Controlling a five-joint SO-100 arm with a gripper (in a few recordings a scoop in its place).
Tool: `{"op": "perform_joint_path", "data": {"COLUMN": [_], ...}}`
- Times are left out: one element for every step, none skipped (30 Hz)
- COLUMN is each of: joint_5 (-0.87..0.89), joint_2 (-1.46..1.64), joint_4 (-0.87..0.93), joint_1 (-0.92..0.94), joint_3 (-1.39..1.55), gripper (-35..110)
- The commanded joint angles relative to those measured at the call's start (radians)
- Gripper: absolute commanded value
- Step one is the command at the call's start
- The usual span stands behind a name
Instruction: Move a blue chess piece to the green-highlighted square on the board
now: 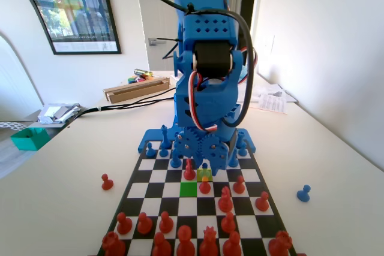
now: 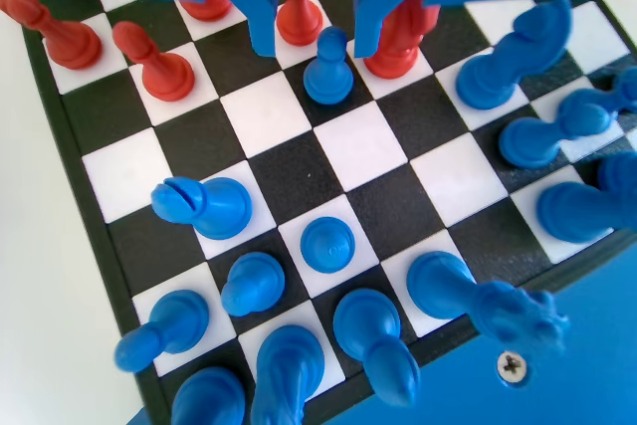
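Note:
In the wrist view a small blue pawn [image 2: 327, 69] stands upright on a black square of the board [image 2: 249, 111]. My gripper [image 2: 314, 45] is open, one jaw on each side of the pawn's head with a gap on both sides. In the fixed view my gripper [image 1: 203, 160] hangs low over the far half of the board [image 1: 150, 175], above the blue pawn [image 1: 204, 165]. The green-highlighted square [image 1: 188, 189] lies just nearer the camera and a little left, bare. A paler yellow-green square [image 1: 204, 175] sits under the gripper.
In the wrist view red pieces crowd the pawn: a red pawn [image 2: 299, 9] behind it, a taller red piece [image 2: 398, 42] at its right. Blue pieces [image 2: 204, 208] fill the rows below in the wrist view. Off the board lie a red pawn [image 1: 107, 181] and a blue pawn [image 1: 303, 193].

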Motion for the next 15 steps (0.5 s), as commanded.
{"op": "perform_joint_path", "data": {"joint_5": [-0.017,-0.018,-0.02,-0.021,-0.023,-0.026,-0.028,-0.029,-0.031,-0.032,-0.037,-0.038,-0.04,-0.041,-0.043], "joint_2": [0.017,0.015,0.014,0.012,0.009,0.008,0.005,0.003,0.0,-0.002,-0.002,-0.003,-0.005,-0.006,-0.006], "joint_4": [-0.003,-0.005,-0.006,-0.009,-0.011,-0.011,-0.012,-0.015,-0.018,-0.02,-0.023,-0.025,-0.026,-0.028,-0.029], "joint_1": [-0.002,-0.002,-0.002,-0.002,-0.002,-0.002,-0.002,-0.002,-0.002,-0.002,-0.002,-0.002,-0.002,-0.002,-0.002], "joint_3": [0.002,0.003,0.005,0.006,0.006,0.008,0.011,0.012,0.012,0.014,0.015,0.015,0.015,0.017,0.018], "gripper": [10,9,9,9,9,9,9,9,9,9,9,8,8,8,8]}}
